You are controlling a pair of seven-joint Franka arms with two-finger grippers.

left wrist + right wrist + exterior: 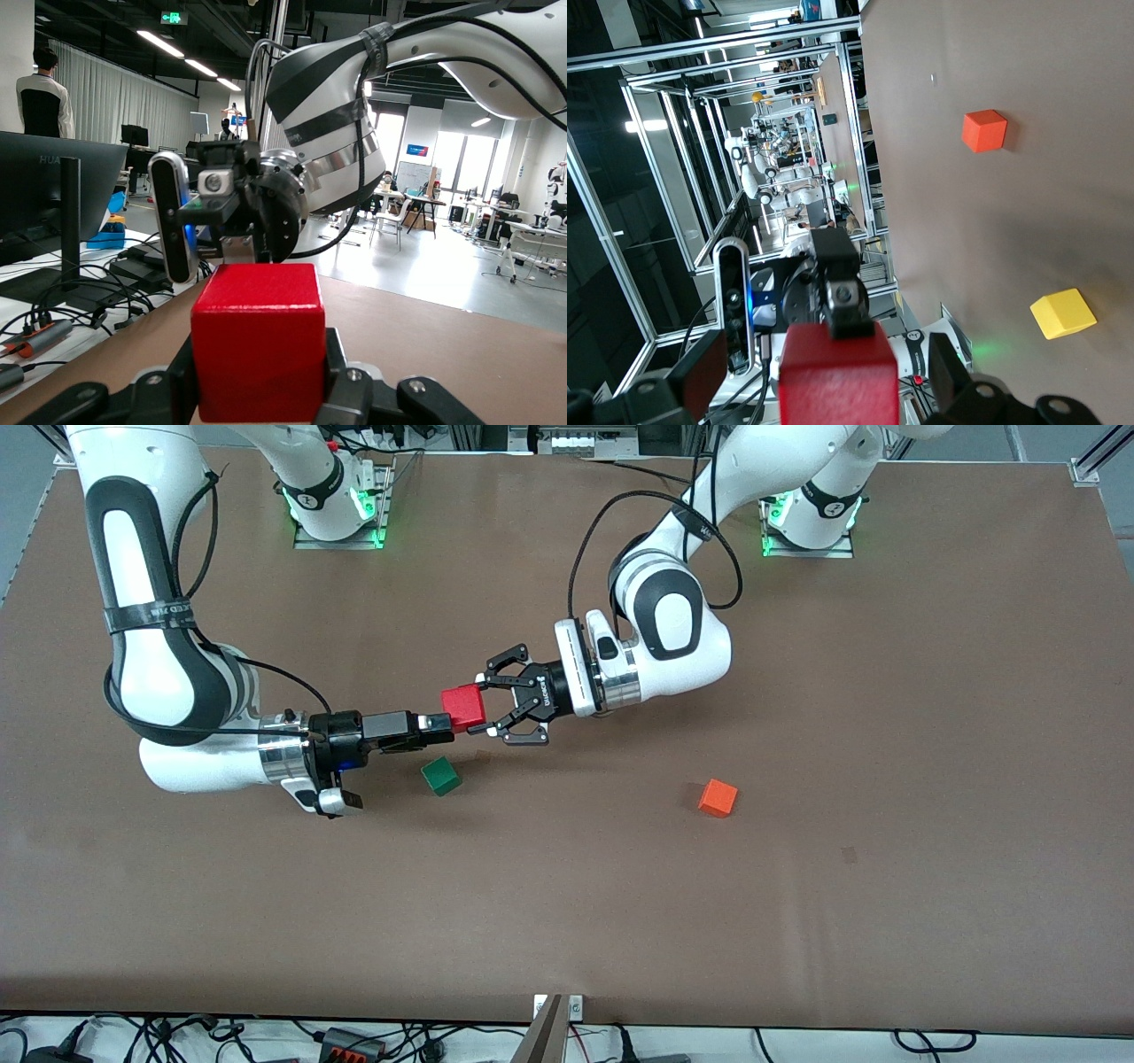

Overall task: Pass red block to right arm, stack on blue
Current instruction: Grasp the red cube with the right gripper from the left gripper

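Two pincers meet over the middle of the table (pixel 797 921) in the front view: my left pincer (pixel 479 707) is clamped on the red block (pixel 464 707), held up in the air, and my right pincer (pixel 446 724) has its slim fingers spread right at the block's free side. A green cube (pixel 440 776) lies on the table just under the meeting place, and an orange cube (pixel 718 798) sits well toward the left arm's end. I see no blue cube. From the left wrist, the red block (pixel 257 350) fills the claw, gripped on two side faces, with the right pincer (pixel 232 241) facing it close by. From the right wrist, the red block (pixel 837 376) sits between my parted fingers (pixel 700 372), not yet squeezed. The orange cube (pixel 984 130) and a yellow cube (pixel 1063 312) lie on the table. I judge the block light, stiff and smooth-faced, so it could slip. I should close squarely on its two free flat faces, centred, before the left lets go.
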